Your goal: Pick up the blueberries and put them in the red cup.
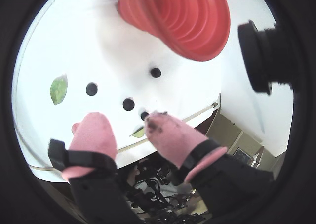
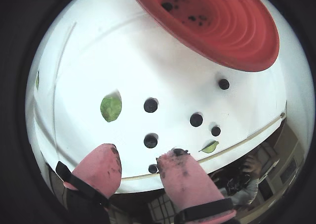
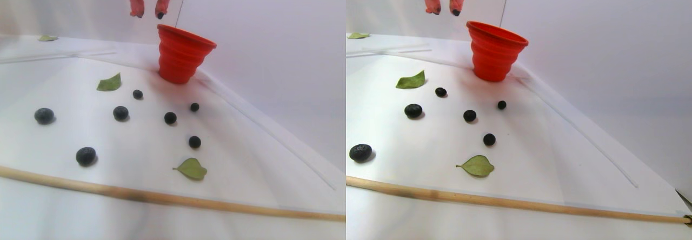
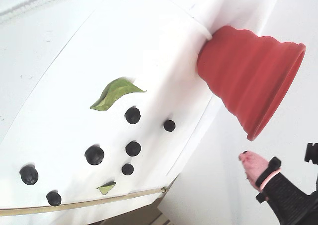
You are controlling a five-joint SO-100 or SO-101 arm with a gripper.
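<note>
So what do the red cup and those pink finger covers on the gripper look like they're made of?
The red cup looks like matte silicone or soft plastic: its walls step down in stacked rings, as on a collapsible cup. The gripper's fingertips look covered in soft pink rubber or foam, matte and rounded with dark smudges; which of the two, I cannot tell.

No readable text, label, brand, number or sign is found in any view, nothing is printed on the red cup [image 4: 248, 81], nothing is written on the white surface [image 4: 64, 81]
</note>
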